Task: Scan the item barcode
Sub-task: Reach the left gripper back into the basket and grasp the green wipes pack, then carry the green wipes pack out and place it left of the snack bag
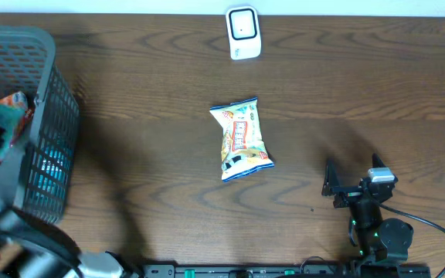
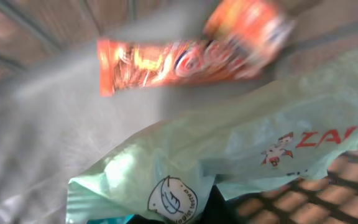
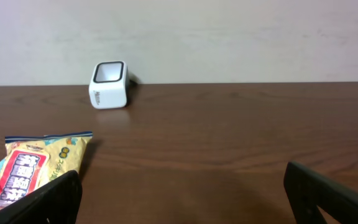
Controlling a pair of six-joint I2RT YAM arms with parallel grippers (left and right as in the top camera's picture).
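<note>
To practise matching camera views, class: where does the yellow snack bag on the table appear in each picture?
Overhead: yellow snack bag lies at the centre of the frame.
Left wrist: not in it.
Right wrist: the bag sits lower left, partly cut off.
Shared landmark: the white scanner, beyond the bag in both.
</note>
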